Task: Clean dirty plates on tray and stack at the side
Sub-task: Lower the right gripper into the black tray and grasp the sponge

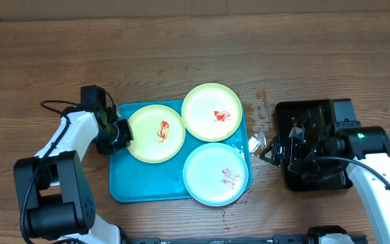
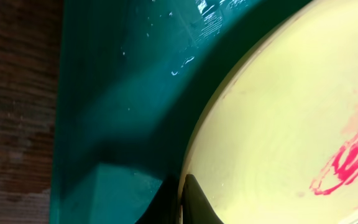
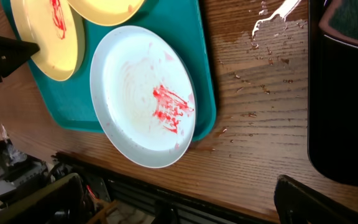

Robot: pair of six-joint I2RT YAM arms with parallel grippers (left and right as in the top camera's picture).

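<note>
Three plates, all sitting on the turquoise tray (image 1: 141, 181) in the middle of the overhead frame. The left yellow-green plate (image 1: 156, 133) lies at the tray's upper left, with a red sauce squiggle on its pale centre. The upper yellow-green plate (image 1: 212, 112) hangs over the tray's top edge at the upper right, a red smear just right of its middle. Its rim meets the left plate's rim. The pale blue plate (image 1: 215, 174) fills the lower right corner and sticks out past the tray's rim, and your right wrist view shows scratchy red streaks across its white centre.

Your left gripper (image 1: 124, 132) is at the left plate's left rim, jaws closed on that edge. In the left wrist view a dark fingertip (image 2: 199, 204) sits tight against the yellow rim, teal tray floor beside it.

Your right gripper (image 1: 283, 146) hangs at the right of the frame, jaws spread wide and holding nothing, over the left part of the black tray (image 1: 286, 112). Between the two trays a small whitish puddle shines on the wooden table (image 1: 181, 41), among wet splashes.
</note>
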